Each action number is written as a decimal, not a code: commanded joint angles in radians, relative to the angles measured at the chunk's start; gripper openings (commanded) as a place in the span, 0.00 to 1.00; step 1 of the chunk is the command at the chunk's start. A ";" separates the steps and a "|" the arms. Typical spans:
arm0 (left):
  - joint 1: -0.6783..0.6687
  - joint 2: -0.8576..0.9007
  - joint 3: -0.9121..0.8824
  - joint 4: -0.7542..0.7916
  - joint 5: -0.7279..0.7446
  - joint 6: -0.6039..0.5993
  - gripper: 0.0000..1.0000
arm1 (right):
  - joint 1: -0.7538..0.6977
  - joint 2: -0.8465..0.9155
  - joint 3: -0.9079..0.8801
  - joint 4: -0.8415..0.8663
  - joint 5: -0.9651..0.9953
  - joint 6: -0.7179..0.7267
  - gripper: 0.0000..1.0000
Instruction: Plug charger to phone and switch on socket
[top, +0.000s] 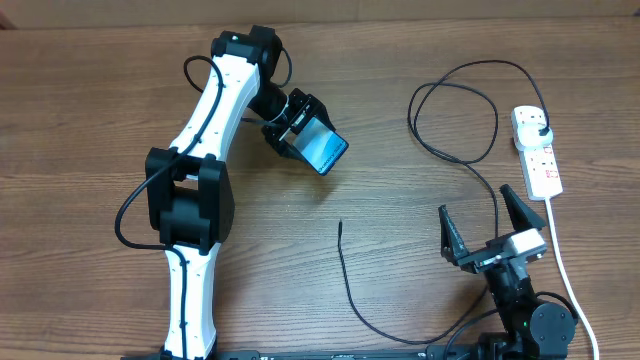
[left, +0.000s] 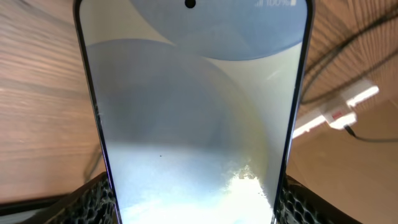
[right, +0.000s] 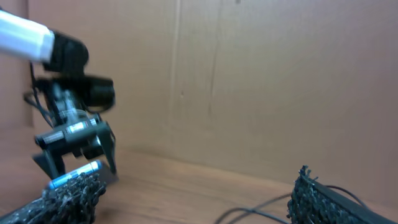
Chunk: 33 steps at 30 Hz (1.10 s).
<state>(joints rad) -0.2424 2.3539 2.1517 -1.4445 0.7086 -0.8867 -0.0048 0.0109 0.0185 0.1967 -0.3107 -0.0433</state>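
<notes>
The phone (top: 323, 147), with a blue-teal screen, is held tilted above the table by my left gripper (top: 296, 128), which is shut on it. In the left wrist view the phone's screen (left: 193, 112) fills the frame between the jaws. The charger's black cable (top: 352, 290) lies on the table, its small tip (top: 340, 224) at the centre; it loops back (top: 455, 110) to the plug head (top: 541, 132) in the white socket strip (top: 537, 150). My right gripper (top: 484, 226) is open and empty at the front right, right of the cable tip. The right wrist view shows the cable (right: 261, 214) between its fingers.
The socket's thick white cord (top: 562, 260) runs toward the table's front right, past my right arm's base. The left arm (top: 200, 170) stretches across the left half of the table. A brown wall stands behind the table in the right wrist view.
</notes>
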 joint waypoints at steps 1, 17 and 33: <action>0.002 -0.009 0.032 -0.002 -0.067 -0.024 0.04 | 0.003 -0.008 0.006 -0.006 -0.020 0.258 1.00; 0.002 -0.010 0.075 0.001 -0.121 -0.026 0.04 | 0.004 0.196 0.418 -0.180 -0.071 0.439 1.00; 0.002 -0.013 0.271 -0.093 -0.318 -0.129 0.04 | 0.004 1.076 0.864 -0.230 -0.625 0.578 1.00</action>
<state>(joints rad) -0.2417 2.3539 2.3711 -1.5261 0.4492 -0.9562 -0.0048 0.9905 0.8562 -0.0883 -0.6899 0.5102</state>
